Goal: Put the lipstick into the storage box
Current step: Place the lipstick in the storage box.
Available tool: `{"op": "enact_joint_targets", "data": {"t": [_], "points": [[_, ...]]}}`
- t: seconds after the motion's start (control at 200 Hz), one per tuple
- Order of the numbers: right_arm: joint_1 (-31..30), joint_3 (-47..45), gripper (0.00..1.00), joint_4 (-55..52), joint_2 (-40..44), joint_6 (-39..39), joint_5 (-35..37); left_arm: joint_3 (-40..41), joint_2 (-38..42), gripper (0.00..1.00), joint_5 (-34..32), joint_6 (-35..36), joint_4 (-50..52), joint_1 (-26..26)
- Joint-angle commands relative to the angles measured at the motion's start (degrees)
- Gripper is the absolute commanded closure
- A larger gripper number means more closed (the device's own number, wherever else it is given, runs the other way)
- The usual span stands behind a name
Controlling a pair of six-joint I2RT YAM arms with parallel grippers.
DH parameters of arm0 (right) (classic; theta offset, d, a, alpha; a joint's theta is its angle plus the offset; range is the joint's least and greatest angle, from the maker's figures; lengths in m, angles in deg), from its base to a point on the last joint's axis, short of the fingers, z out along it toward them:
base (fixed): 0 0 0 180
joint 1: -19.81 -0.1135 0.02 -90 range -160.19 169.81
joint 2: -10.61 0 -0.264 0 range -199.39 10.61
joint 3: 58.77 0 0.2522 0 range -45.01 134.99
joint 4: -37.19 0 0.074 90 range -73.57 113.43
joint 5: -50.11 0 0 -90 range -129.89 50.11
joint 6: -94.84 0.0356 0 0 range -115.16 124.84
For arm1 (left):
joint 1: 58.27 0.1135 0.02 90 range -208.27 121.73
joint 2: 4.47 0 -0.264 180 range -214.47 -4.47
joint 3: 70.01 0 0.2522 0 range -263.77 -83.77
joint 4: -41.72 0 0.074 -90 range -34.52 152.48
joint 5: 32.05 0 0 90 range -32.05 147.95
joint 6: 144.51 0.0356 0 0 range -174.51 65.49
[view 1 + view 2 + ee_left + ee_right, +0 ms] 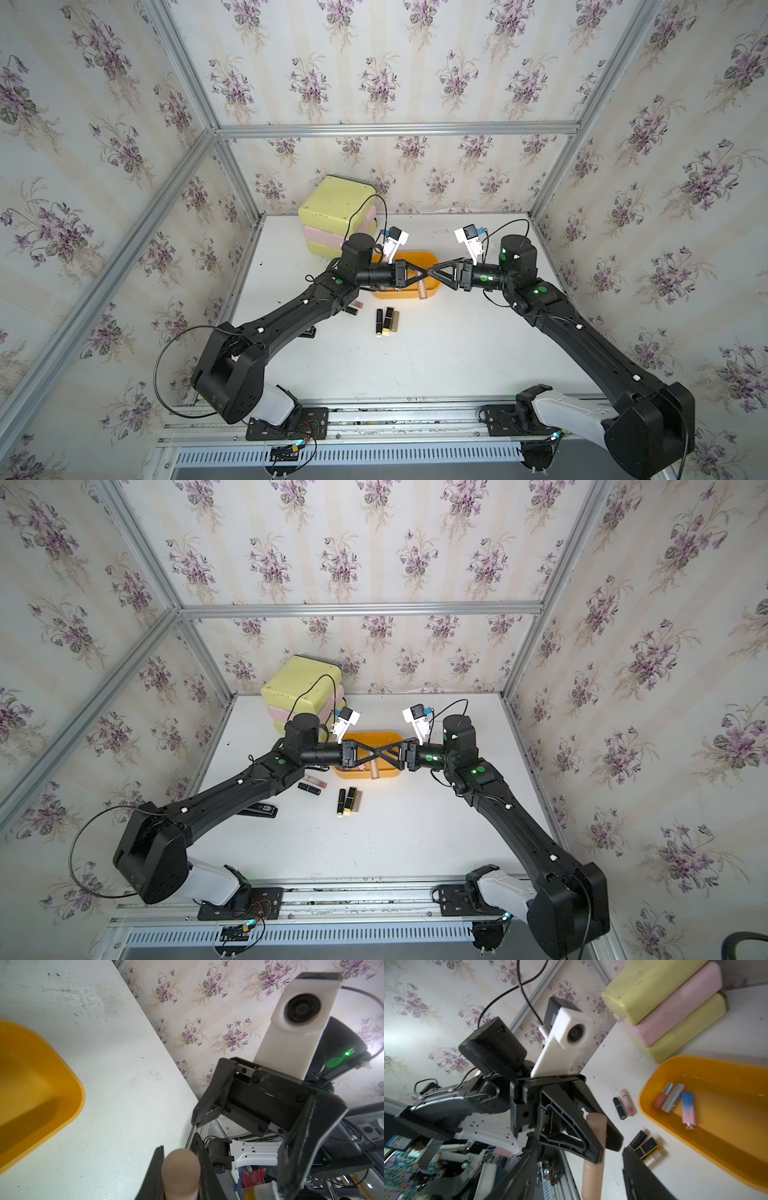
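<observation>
Beige lipstick (pixel 593 1147) sits pinched in my left gripper (pixel 600 1147) high in front of the storage box (pixel 432 282), not yet over it; my right gripper (pixel 245 1126) stands spread, seemingly just releasing it.

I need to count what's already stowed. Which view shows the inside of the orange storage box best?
The right wrist view: the storage box lies open to it, with three tubes on its floor. Both top views have the box largely covered by the crossed grippers. The left wrist view catches only one bare corner.
</observation>
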Motion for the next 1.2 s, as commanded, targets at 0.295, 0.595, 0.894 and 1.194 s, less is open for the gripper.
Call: {"op": "enact_joint_targets", "data": {"t": [0.295,0.595,0.894,1.194], "points": [[0.07,-0.77,0.32,-13.01,4.85,-6.42,23.39,-20.37,-9.53,1.0,-22.69,18.74,38.12,0.12],[0.03,-2.7,0.32,-13.21,4.93,-9.39,22.22,-32.9,-21.11,0.99,-25.18,22.06,44.11,0.12],[0.04,-5.29,0.31,-12.61,5.2,-10.03,20.84,-39.36,-31.14,1.0,-24.44,22.52,44.89,1.42],[0.07,-7.3,0.31,-11.41,5.63,-10.56,19.31,-40.88,-36.24,1.0,-24.0,22.09,44.09,2.61]]}}
